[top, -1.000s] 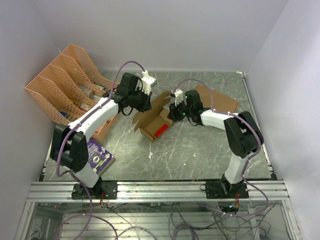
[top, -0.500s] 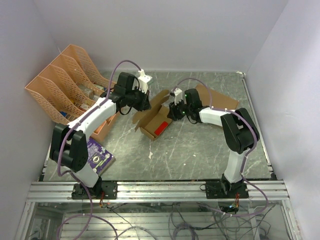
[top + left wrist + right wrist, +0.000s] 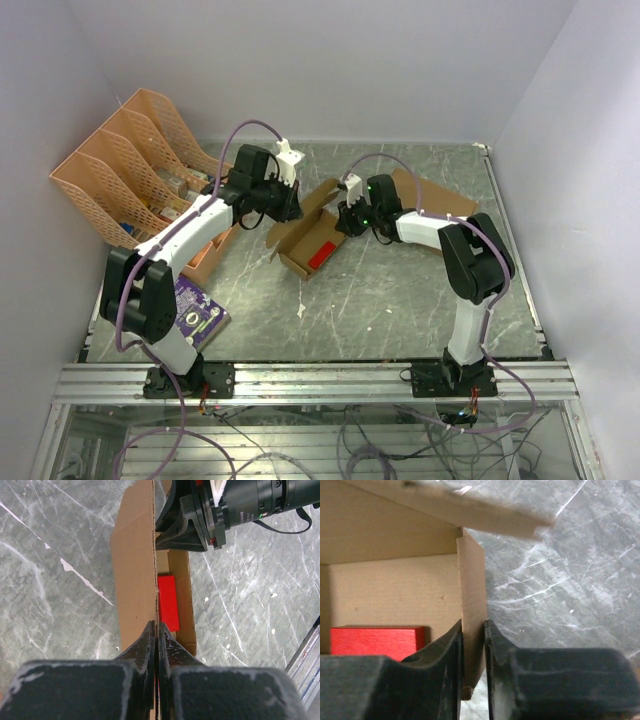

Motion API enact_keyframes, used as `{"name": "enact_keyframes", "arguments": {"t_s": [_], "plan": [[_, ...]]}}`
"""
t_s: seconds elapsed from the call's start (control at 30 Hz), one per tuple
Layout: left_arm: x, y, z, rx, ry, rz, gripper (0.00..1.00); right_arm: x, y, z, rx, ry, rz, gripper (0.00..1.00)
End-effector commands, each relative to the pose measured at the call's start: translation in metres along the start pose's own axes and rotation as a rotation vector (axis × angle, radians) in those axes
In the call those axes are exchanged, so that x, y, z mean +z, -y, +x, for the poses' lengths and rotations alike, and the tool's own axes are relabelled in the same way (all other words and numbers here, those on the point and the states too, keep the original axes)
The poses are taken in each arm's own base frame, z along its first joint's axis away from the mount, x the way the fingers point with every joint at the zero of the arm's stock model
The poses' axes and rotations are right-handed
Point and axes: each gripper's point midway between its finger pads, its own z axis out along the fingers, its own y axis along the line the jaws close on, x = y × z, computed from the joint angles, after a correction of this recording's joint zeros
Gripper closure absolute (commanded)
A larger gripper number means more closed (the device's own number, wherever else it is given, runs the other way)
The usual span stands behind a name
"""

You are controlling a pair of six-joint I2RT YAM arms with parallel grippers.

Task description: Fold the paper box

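Paper box (image 3: 305, 248) stands half-formed on the desk (image 3: 400, 290), red block (image 3: 167, 602) inside, lid not yet closed; left hand (image 3: 156, 626) pinches one flap, right hand (image 3: 473, 625) clamps an end panel.

A row of orange mesh file racks (image 3: 120, 170) stood at the far left of the grey marbled surface (image 3: 400, 300), with a shallow brown tray (image 3: 208, 258) just beside them. A purple packet (image 3: 197, 310) lay near the left front. A small white scrap (image 3: 302, 311) lay mid-surface. A red block (image 3: 167, 602) lay flat on brown cardboard.
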Motion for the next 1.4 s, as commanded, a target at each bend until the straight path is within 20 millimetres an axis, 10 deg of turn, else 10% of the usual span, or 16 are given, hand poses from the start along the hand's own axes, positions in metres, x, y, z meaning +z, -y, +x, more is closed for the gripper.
{"name": "enact_keyframes", "arguments": {"t_s": [0.0,0.3,0.47,0.6,0.77,0.9,1.37], "plan": [[0.002,-0.005,-0.006,-0.004,0.018,-0.011,0.93,0.008,0.006,0.001,-0.022,-0.007,0.011,0.86],[0.004,-0.008,-0.009,-0.013,0.025,-0.012,0.93,0.009,0.007,0.004,-0.048,-0.03,0.012,1.0],[0.006,-0.006,-0.008,-0.014,0.018,0.003,0.93,0.012,0.005,0.0,-0.079,-0.03,0.019,0.72],[0.006,-0.004,-0.007,-0.018,0.016,0.014,0.93,0.017,0.004,-0.003,-0.084,-0.024,0.033,0.69],[0.005,-0.002,-0.008,-0.018,0.023,0.02,0.93,0.021,0.007,-0.002,-0.106,-0.034,0.078,0.76],[0.003,-0.003,-0.011,-0.019,0.033,0.011,0.93,0.024,0.012,0.006,-0.141,-0.075,0.146,1.0],[0.001,0.002,-0.018,-0.025,0.058,0.032,0.93,0.021,0.006,0.03,-0.307,-0.202,0.252,1.0]]}}
